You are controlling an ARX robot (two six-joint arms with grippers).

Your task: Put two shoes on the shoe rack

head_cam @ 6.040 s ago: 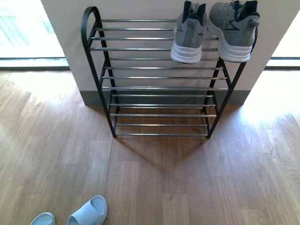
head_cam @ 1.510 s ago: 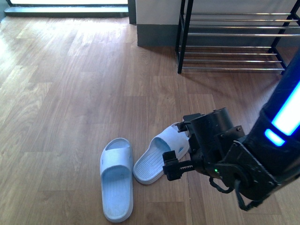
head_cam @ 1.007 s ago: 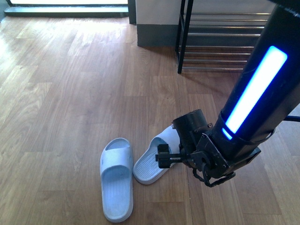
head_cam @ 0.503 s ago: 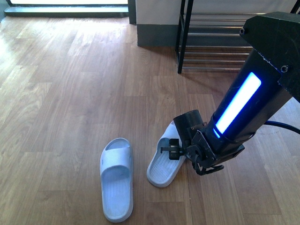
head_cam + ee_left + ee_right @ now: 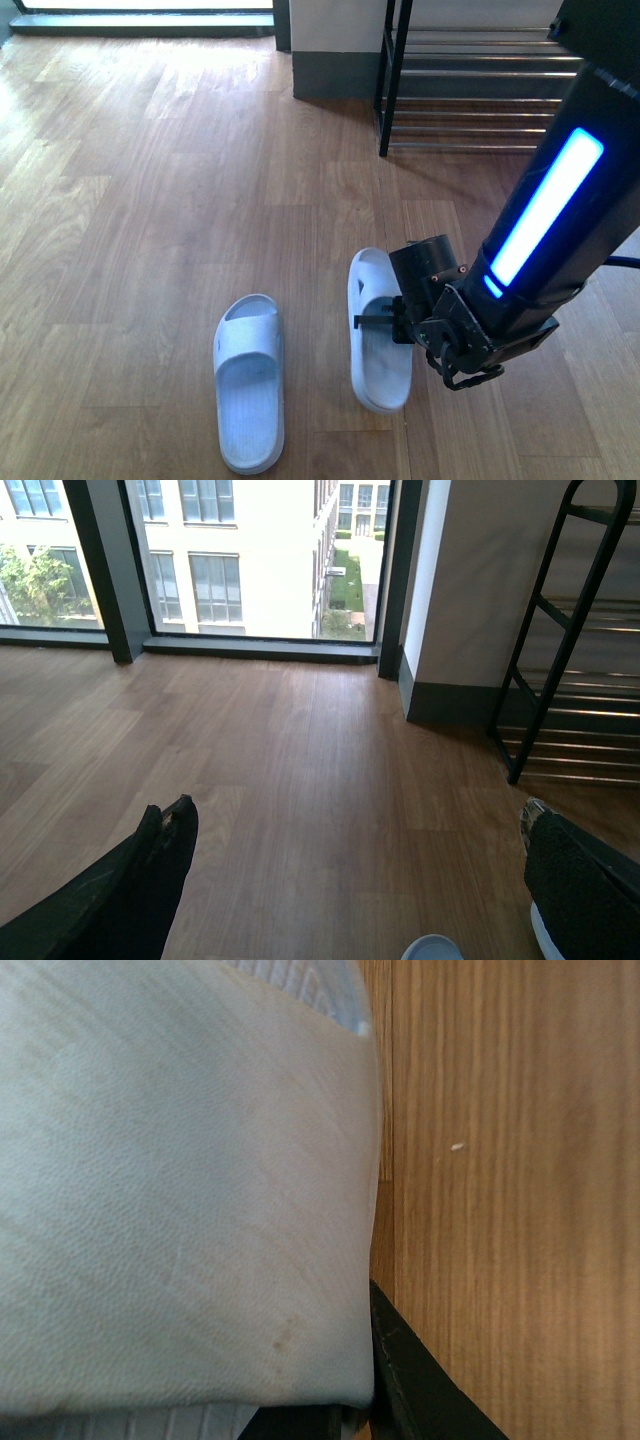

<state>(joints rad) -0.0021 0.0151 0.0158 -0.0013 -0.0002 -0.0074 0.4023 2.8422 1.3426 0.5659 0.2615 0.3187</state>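
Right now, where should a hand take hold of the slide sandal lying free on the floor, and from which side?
I'd take the free sandal by its arched strap, coming down from the heel side: the slide lies flat, sole down, and the open heel end lets one finger slip under the band.

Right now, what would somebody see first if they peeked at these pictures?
The big black robot arm with its glowing blue strip fills the right of the front view. Its right gripper pinches the strap of one pale blue-white rubber slide sandal on the wooden floor; the matching sandal lies flat to its left.
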